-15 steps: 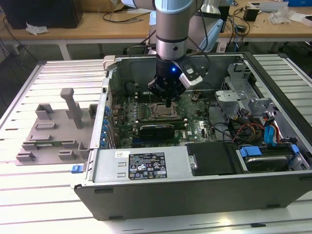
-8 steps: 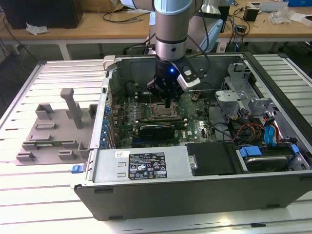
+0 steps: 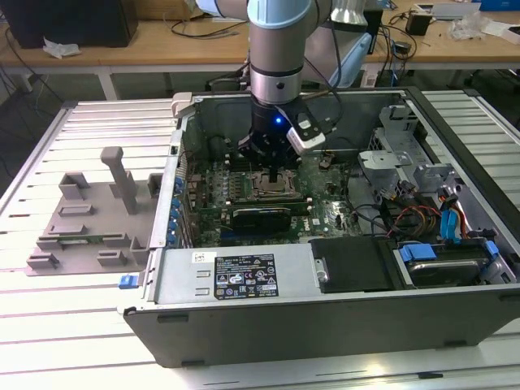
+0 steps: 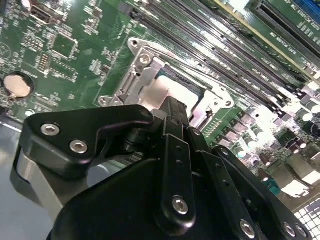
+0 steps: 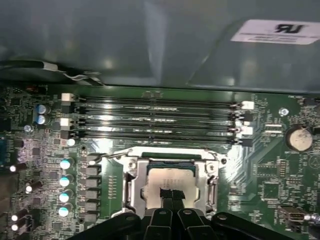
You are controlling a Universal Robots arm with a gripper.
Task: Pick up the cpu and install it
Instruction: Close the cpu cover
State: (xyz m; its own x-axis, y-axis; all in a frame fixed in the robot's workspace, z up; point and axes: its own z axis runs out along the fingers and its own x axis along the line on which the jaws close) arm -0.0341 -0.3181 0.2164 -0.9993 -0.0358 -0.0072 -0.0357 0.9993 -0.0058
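Arm pose. In the exterior view the Universal Robots arm [image 3: 278, 49] stood vertical, wrist pointed straight down into the open computer case [image 3: 244, 280]. The gripper [image 3: 272, 173] hung low over the socket frame [image 3: 269, 187] near the middle of the motherboard [image 3: 325, 213]. A small blue light glowed on the wrist.

Occlusion. In the exterior view the gripper fingertips covered only part of the socket's interior, so the cpu could still be made out there. In the second wrist view the black linkage of the gripper [image 4: 171, 102] hid the near half of the socket frame [image 4: 142, 60]. Of the cpu [image 4: 162, 90], a pale patch showed beyond the fingertip. In the first wrist view the finger bases were cut off at the picture's edge.

Tool. In the first wrist view the two fingertips of the gripper [image 5: 172, 193] were drawn together, with just a thin seam between them. They rested on the silver-grey top of the cpu [image 5: 170, 177], gripping nothing. The cpu lay flat inside the socket frame [image 5: 133, 186], whose metal rim surrounded it on all sides. Four memory slots [image 5: 155, 120] ran just beside the socket, and a coin cell [image 5: 300, 138] sat well apart from it on the motherboard [image 5: 270, 185].

Surroundings. A grey plastic tray [image 3: 81, 231] with upright posts lay on the slatted table [image 3: 49, 341], to the exterior view's left of the case.
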